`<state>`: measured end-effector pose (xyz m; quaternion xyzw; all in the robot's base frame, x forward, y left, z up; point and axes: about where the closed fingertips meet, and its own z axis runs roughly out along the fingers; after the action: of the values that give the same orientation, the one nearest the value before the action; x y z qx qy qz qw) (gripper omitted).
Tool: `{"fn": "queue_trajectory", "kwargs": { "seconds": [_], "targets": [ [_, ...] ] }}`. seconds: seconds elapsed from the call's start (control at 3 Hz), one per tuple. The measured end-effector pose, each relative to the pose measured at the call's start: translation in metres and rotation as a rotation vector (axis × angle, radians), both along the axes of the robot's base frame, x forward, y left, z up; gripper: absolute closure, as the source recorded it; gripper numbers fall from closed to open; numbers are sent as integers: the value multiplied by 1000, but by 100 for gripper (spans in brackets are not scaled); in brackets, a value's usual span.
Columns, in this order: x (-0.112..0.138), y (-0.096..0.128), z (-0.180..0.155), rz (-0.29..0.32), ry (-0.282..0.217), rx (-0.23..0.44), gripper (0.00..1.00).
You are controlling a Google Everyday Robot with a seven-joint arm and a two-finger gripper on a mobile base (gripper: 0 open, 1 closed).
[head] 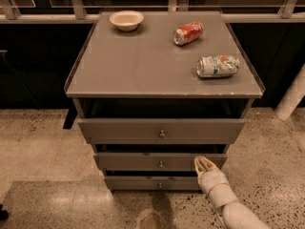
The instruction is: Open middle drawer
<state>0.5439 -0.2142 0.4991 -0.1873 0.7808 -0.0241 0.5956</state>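
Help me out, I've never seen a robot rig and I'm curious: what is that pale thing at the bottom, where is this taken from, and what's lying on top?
There is only one current picture. It comes from a single camera looking down at the front of a grey cabinet; where the camera is mounted isn't known.

The pale tube at lower right is the robot's arm. It ends in a gripper, the robot's "hand". The gripper is down by the right part of the middle drawer, to the right of its small round knob. It doesn't appear to be carrying anything.

On the cabinet top are a pale bowl at the back left, a red can on its side, and a green-and-white can, also on its side.
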Motion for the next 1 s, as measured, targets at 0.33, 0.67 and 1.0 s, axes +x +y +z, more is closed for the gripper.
{"fn": "queue_trajectory", "kwargs": {
  "seconds": [0.33, 0.67, 1.0],
  "targets": [
    [15, -16, -3, -100, -107, 15, 100],
    [14, -12, -9, -97, -117, 14, 100],
    [26, -9, -15, -87, -73, 11, 100]
  ]
}}
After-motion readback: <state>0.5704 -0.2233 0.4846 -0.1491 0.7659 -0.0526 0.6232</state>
